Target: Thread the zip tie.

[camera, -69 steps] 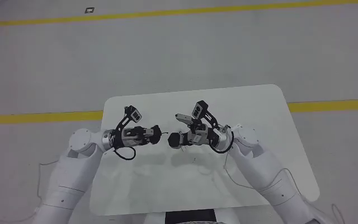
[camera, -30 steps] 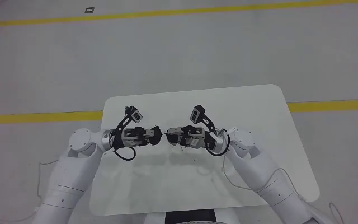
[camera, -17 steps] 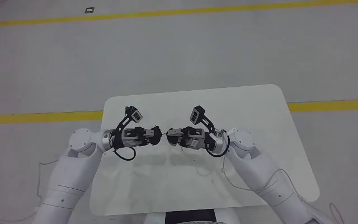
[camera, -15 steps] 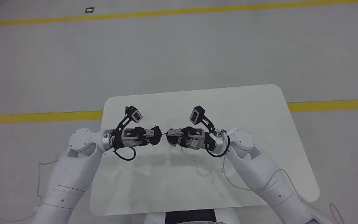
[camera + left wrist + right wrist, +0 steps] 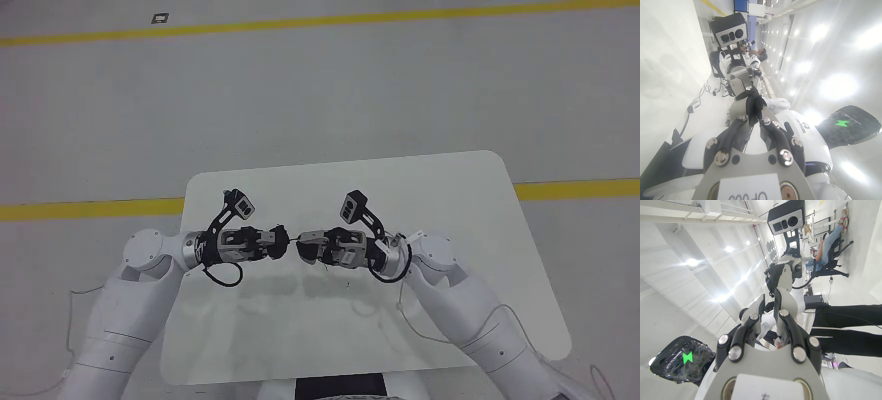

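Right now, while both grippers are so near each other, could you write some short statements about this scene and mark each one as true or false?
1. The left gripper and the right gripper point at each other above the table. True.
2. The zip tie lies flat on the table, far from both grippers. False: the left gripper is shut on it, above the table.
3. A yellow line runs across the floor beside the table. True.
4. The table is black and round. False: it is white, with rounded corners.
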Controlling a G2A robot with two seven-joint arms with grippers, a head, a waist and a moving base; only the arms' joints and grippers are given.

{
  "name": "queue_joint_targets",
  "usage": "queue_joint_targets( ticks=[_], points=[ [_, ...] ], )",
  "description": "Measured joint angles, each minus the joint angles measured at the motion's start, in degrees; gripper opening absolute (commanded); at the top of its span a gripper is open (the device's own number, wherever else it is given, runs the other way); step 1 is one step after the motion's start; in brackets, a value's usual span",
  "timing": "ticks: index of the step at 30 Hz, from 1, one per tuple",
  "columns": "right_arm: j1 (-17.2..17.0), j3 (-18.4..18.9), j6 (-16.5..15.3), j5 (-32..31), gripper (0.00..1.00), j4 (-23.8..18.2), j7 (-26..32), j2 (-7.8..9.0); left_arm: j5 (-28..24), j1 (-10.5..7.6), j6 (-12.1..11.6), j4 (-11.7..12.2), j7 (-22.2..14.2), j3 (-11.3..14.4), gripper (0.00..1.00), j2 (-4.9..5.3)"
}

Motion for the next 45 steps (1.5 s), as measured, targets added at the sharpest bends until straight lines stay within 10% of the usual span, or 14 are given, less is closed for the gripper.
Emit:
queue_joint_targets(
  ticks=[22,23,26,45],
  points=[
    [-0.01,-0.26,0.01,-0.40,0.00,-0.57,-0.48,0.24,0.00,0.00,0.00,0.00,0.00,0.00,0.00,0.00],
    [-0.05,-0.27,0.00,-0.47,0.00,-0.59,-0.54,0.25,0.00,0.00,0.00,0.00,0.00,0.00,0.13,0.00],
    [-0.18,-0.22,-0.08,-0.73,0.00,-0.61,-0.90,0.31,0.00,0.00,0.00,0.00,0.00,0.00,1.00,0.00],
    [-1.99,0.83,-1.86,-0.69,0.00,-1.46,-7.04,0.42,-0.18,0.46,-0.83,-0.84,3.98,0.82,1.00,0.07]
  ],
)
